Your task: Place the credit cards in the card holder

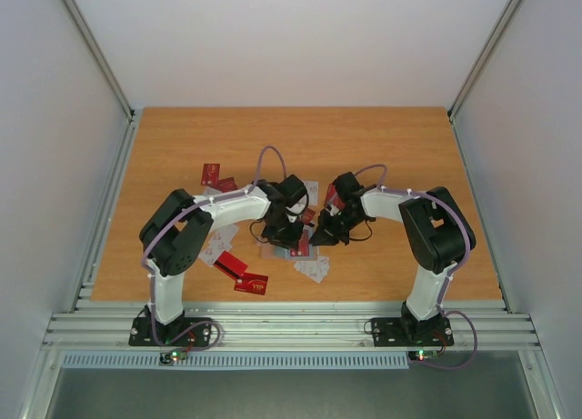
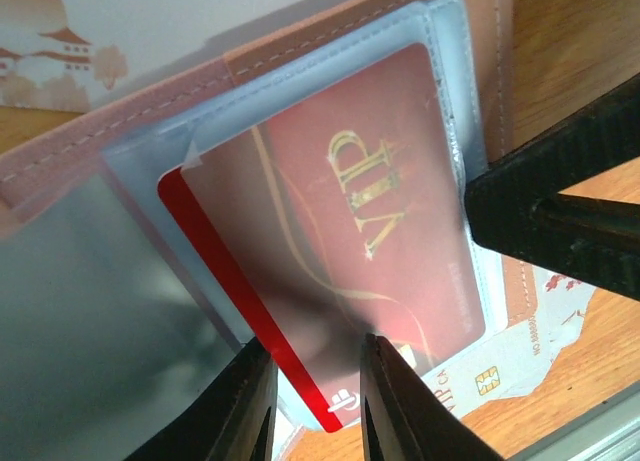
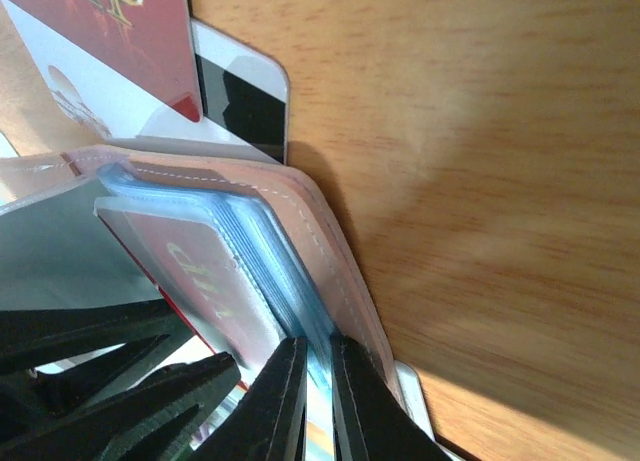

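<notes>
The small tan leather-like folding card holder (image 2: 120, 131) lies open at the middle of the orange-brown wooden table (image 3: 480, 181), between the two arms. A glossy red plastic card with gold "VIP" lettering (image 2: 370, 201) sits mostly inside one translucent blue-grey pocket (image 2: 440, 41). A red strip along its long edge and its near corner are uncovered.

That corner lies between the fingers of the left gripper (image 2: 315, 401), which stand narrowly apart. I cannot tell whether they pinch the card or only bracket it. At three o'clock of the holder in the overhead view, the right gripper (image 3: 315, 391) has its jaws closed on the stacked blue-grey sleeves at the holder's edge, steadying it.

Other credit cards lie loose around the holder: red ones (image 1: 241, 274) at seven o'clock, more at ten o'clock, and white ones (image 1: 314, 269) at five o'clock.

Risks, as I judge them:
- The card looks slightly skewed, so a further push could jam a corner against the pocket seam and bow the card.
- The right hold is only on thin, slick sleeves, so a firm push could slide the holder out.
- If that happens, the holder could drag over the cards beneath it.
</notes>
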Available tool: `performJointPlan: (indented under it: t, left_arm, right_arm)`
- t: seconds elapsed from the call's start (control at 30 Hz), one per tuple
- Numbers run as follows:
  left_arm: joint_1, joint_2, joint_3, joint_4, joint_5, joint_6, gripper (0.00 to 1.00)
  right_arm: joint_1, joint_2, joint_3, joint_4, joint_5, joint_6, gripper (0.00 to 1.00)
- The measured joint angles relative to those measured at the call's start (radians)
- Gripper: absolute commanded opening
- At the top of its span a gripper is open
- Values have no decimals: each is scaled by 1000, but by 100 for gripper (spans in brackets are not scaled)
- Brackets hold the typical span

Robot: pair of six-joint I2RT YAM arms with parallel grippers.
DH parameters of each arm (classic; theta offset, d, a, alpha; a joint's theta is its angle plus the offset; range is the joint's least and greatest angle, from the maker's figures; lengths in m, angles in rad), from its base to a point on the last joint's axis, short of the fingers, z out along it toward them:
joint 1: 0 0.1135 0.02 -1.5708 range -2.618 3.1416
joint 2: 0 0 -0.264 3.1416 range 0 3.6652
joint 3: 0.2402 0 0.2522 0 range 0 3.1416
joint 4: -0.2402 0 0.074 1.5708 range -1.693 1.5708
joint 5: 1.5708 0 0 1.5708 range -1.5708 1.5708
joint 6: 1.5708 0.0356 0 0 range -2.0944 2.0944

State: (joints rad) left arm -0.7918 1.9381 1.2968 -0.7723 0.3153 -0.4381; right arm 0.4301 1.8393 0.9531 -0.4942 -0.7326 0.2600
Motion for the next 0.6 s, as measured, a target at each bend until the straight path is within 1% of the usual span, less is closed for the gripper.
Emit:
performJointPlan:
  t: [0.2,0.47,0.6]
  left_arm:
    - [37,-10,-34,35,56,-18,31]
    - [77,-61,-56,75,104,-33,37]
    - [86,-87,-56,74,117,-33,38]
  right_arm:
    - [8,0,22,-31,24,-31,15]
    - [7,-19,64,-121,90,-110,23]
    - [2,-31,69,-148,92,-137,29]
